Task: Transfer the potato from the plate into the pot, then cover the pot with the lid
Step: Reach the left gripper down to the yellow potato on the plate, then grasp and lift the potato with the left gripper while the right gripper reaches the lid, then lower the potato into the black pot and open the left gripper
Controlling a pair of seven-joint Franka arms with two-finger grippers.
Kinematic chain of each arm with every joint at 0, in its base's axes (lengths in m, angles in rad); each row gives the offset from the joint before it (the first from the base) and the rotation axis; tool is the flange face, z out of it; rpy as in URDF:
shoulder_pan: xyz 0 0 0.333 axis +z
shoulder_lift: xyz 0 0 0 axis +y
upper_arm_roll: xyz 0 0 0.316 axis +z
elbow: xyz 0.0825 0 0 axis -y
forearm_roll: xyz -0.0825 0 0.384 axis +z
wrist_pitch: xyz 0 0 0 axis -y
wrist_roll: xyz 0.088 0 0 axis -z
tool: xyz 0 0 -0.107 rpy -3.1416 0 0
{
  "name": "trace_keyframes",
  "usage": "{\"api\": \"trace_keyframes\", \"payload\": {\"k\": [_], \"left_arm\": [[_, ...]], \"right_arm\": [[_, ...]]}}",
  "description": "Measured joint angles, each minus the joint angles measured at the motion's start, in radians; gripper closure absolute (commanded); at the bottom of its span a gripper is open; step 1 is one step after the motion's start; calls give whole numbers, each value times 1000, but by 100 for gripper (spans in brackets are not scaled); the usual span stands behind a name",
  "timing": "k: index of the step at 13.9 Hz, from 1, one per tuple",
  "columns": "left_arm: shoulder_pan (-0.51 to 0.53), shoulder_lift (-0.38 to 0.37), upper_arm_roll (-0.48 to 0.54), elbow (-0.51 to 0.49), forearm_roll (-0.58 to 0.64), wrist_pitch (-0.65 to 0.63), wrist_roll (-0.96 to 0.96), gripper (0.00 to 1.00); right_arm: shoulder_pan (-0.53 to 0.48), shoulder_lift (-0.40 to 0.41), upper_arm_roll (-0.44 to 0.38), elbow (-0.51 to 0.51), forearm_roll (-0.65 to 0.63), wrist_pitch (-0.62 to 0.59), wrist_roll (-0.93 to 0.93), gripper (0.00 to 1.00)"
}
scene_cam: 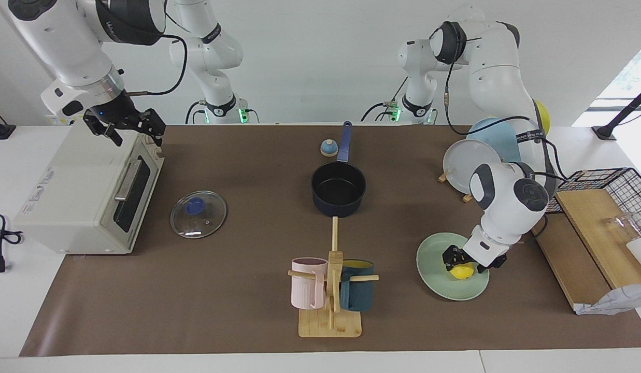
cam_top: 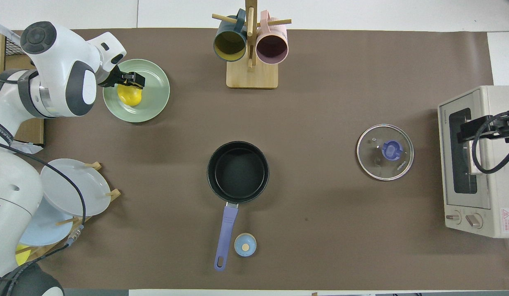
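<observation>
Yellow potato (scene_cam: 461,272) sits between left gripper (scene_cam: 468,262) fingers on green plate (scene_cam: 434,259), grip unconfirmed. Right gripper (scene_cam: 127,128) waits spread above toaster oven (scene_cam: 82,191).

Two cams here. One sits high up across the table, facing the robots, so both arm bases line up along the top of its picture. The other hangs above the robots' own end, aimed forward and steeply down. They're half a turn apart. Both sit far back enough to share the whole brown mat (scene_cam: 237,290) (cam_top: 320,246).
</observation>
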Motion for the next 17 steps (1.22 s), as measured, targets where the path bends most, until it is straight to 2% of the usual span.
{"api": "trace_keyframes", "payload": {"k": [1, 2, 5, 8, 10, 12, 15, 17], "left_arm": [[-1, -2, -1, -1, 0, -3, 0, 93], [-2, -5, -1, -1, 0, -12, 0, 100], [-13, -12, -2, 5, -1, -48, -23, 100], [-26, -64, -3, 91, -38, -236, -107, 100], [-60, -169, -8, 127, -48, -341, -219, 100], [-128, -287, -11, 118, -54, -453, -347, 100], [-291, -411, -13, -20, -62, -472, -543, 100], [-391, -456, -14, -169, -62, -339, -628, 100]], "right_arm": [[0, 0, 0, 0, 0, 0, 0, 0], [2, 0, 4, -2, 1, 1, -12, 0], [26, -1, 32, -53, 3, 114, -60, 0], [41, 40, 41, -111, 3, 220, -64, 0], [61, 103, 42, -121, 3, 297, -71, 0], [85, 155, 42, -133, 3, 356, -71, 0], [134, 172, 43, -199, 2, 425, -71, 0], [138, 171, 41, -244, 1, 460, -103, 0]]}}
